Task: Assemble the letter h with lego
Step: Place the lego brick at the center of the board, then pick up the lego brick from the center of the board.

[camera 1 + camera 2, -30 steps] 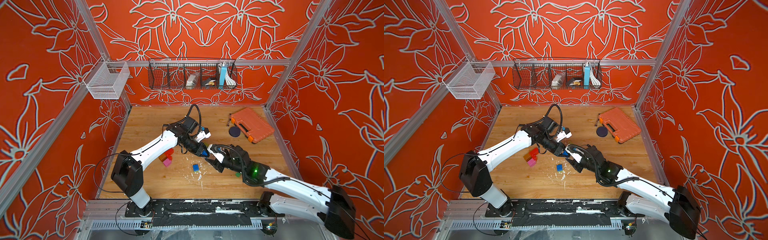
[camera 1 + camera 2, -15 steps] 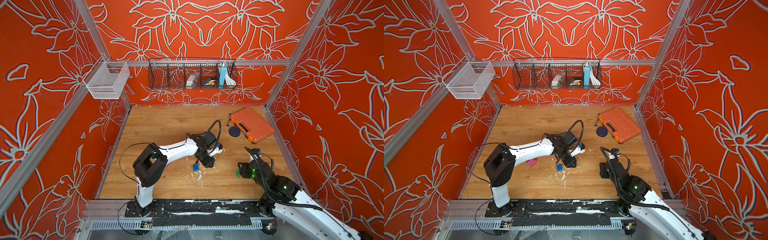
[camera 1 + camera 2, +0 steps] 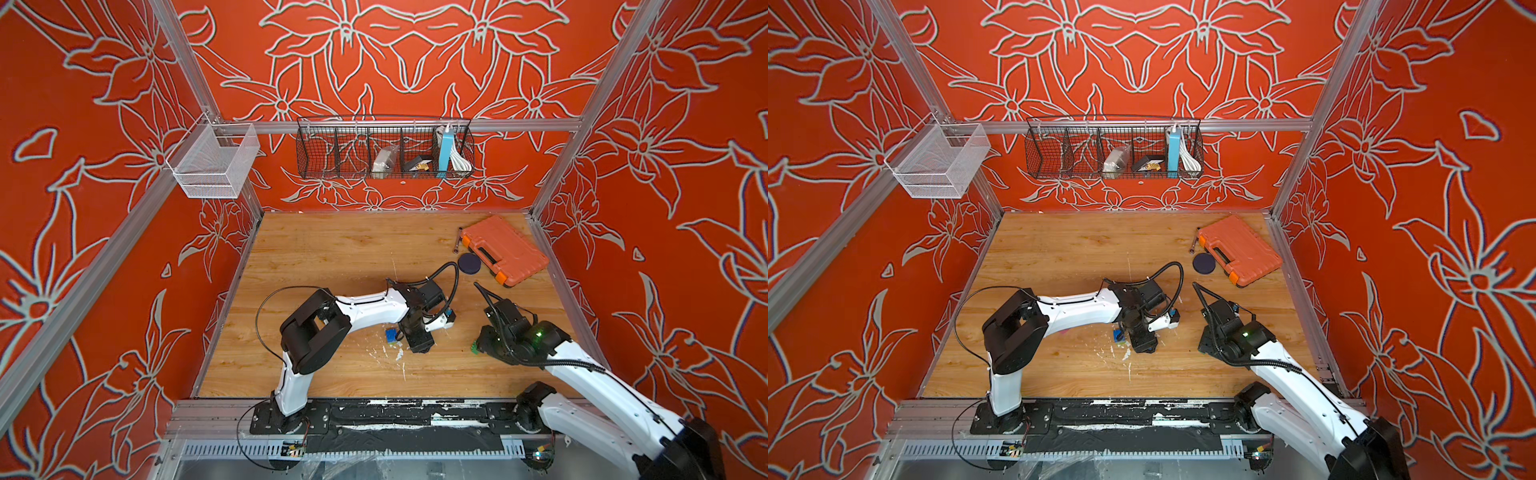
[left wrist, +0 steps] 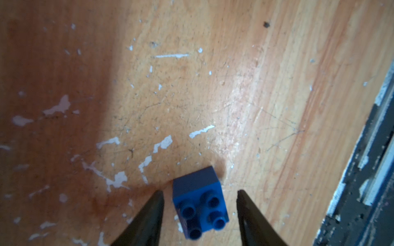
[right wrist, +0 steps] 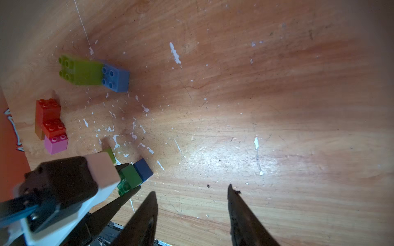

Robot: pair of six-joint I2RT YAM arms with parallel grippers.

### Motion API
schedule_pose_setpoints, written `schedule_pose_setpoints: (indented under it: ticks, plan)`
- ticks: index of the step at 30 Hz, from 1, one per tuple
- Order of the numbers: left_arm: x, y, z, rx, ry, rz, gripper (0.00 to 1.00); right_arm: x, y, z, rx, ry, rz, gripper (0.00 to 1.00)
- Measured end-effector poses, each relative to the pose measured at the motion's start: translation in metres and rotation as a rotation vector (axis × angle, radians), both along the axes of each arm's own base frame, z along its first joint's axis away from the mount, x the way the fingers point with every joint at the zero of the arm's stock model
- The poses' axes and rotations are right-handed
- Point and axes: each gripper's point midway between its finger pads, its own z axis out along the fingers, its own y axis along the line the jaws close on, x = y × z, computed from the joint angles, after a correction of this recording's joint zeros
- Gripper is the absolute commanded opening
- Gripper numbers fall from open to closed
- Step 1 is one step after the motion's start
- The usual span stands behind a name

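In the left wrist view a blue lego brick (image 4: 199, 204) shows, studs toward the camera. My left gripper (image 4: 199, 191) holds it between its fingers. In both top views another blue brick (image 3: 390, 334) (image 3: 1119, 334) sits beside the left gripper (image 3: 405, 338). A dark green brick (image 5: 131, 177) rests against the held one. My right gripper (image 5: 191, 189) is open over bare wood at the right (image 3: 482, 345). A lime and light-blue piece (image 5: 85, 73) and a red, brown and pink cluster (image 5: 51, 123) lie further off. A small green brick (image 3: 473, 347) shows by the right gripper.
An orange tool case (image 3: 505, 249) and a dark disc (image 3: 469, 263) lie at the back right of the wooden floor. A black wire basket (image 3: 384, 149) and a white mesh basket (image 3: 212, 162) hang on the walls. White flecks mark the wood.
The two arms, which met at mid-table a second ago, have parted. The left arm swung right with the blue brick. The right arm drew back to the right side.
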Motion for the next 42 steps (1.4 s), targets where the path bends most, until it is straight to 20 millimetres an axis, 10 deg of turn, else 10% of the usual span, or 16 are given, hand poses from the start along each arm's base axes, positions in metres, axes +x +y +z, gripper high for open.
schedule_pose_setpoints:
  ticks: [14, 28, 42]
  plan:
    - [-0.001, 0.037, 0.106, -0.363, 0.058, 0.024, 0.65, 0.012, 0.020, -0.032, -0.012, 0.122, 0.049, 0.29]
    - [-0.031, 0.035, 0.114, -0.535, 0.132, -0.184, 0.66, 0.016, 0.058, -0.029, 0.135, 0.157, 0.200, 0.14]
    - [-0.011, 0.031, 0.098, -0.538, 0.000, -0.185, 0.68, 0.022, 0.162, 0.056, 0.753, 0.079, 0.343, 0.14]
